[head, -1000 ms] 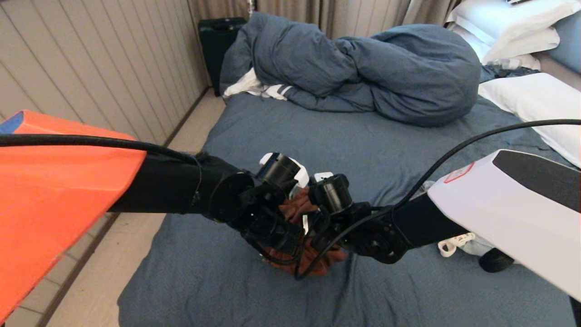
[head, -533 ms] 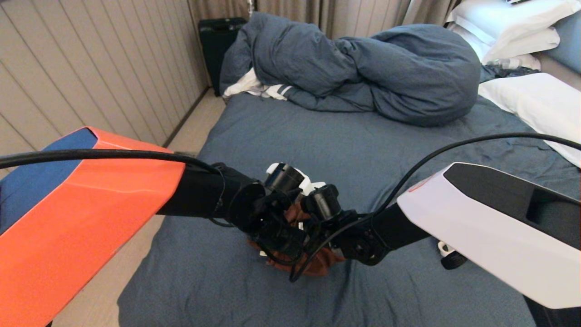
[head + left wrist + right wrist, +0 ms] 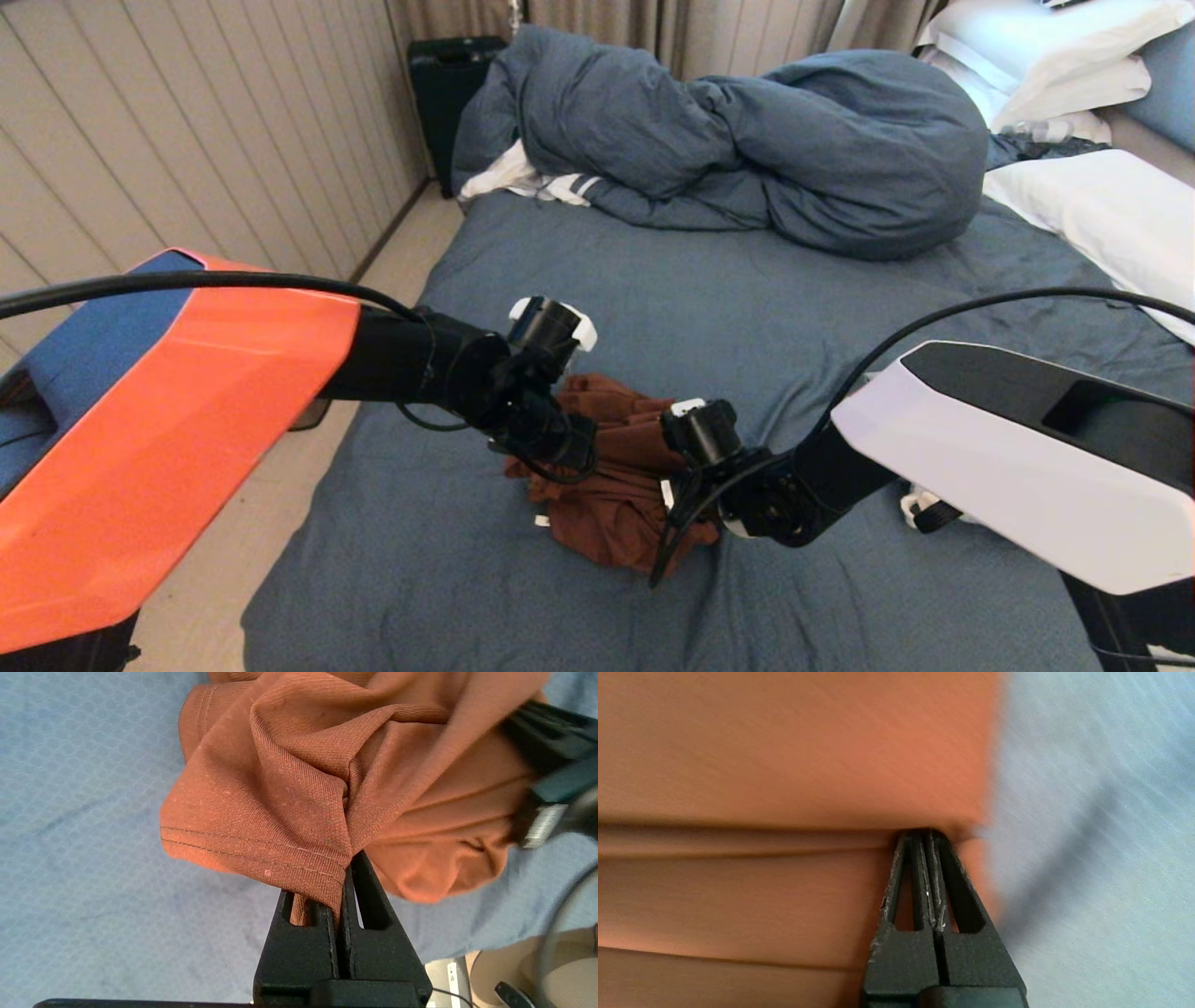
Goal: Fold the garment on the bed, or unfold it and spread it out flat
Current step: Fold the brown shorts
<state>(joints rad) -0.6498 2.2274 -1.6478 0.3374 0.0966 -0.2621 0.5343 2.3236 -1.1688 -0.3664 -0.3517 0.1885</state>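
left claw [image 3: 343, 877] clamped shut, right claw [image 3: 928, 842] clamped shut

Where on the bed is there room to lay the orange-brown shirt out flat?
The widest bare sheet lies between the shirt and the bunched duvet. More bare sheet runs along the near left edge beside the floor. It is crowded at the duvet, by the pillows, and around the small things under the right arm.
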